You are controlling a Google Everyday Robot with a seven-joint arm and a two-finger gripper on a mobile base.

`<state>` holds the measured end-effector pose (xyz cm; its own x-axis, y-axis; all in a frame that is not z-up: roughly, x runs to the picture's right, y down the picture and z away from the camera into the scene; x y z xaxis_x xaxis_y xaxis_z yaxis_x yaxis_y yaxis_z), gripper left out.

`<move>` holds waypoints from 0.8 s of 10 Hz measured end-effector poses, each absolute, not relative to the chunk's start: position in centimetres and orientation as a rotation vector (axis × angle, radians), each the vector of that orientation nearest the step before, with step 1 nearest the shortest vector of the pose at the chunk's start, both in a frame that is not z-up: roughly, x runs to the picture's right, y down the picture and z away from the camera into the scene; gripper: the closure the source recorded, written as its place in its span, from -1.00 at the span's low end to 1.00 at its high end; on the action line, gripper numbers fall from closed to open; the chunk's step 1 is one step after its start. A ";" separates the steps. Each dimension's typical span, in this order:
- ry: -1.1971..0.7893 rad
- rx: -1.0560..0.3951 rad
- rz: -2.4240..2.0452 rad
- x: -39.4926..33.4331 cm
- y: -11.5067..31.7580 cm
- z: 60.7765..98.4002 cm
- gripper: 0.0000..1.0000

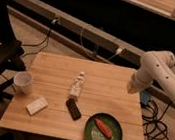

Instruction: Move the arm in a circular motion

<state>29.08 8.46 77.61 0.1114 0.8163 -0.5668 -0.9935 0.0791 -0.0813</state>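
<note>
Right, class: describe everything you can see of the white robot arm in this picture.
The arm enters from the right edge, built of thick, rounded white tubular segments dotted with small dark holes, looking like smooth plastic. It bends at an elbow near the top, then drops to a small tan tip, the claw, which hangs over the right edge of the wooden table. It touches nothing visible and holds nothing; the green plate lies well below it.
</note>
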 end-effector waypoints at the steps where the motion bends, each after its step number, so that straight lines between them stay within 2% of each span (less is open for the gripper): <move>1: 0.431 -0.527 1.411 28.7 9.7 77.9 0.99; 4: 0.428 -0.592 1.393 27.2 12.5 78.1 1.00; 8: 0.358 -0.680 1.295 21.6 12.9 77.9 1.00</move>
